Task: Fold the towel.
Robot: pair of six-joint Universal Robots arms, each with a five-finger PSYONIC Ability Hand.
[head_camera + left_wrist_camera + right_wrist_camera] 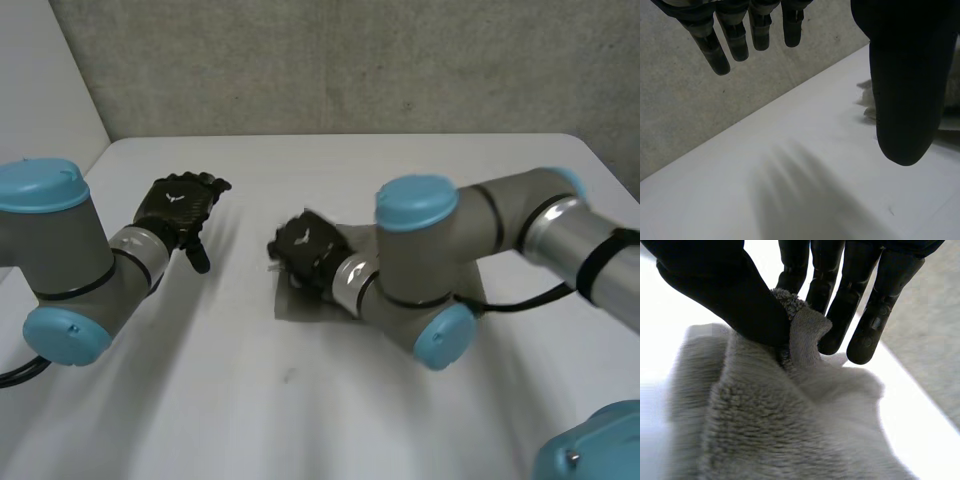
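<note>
Grey towel (790,430), mid-bench (250,410): fold starting. Right hand (740,295): pinching towel edge against thumb. Left hand (180,208): spread wide, empty. Next, probably: carry pinched edge across to far edge.

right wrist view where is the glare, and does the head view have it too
Right wrist view: the table glares plain white beside the thumb of the right hand, while the towel it pinches is evenly grey; head view: the table is unevenly lit, no glare.
</note>
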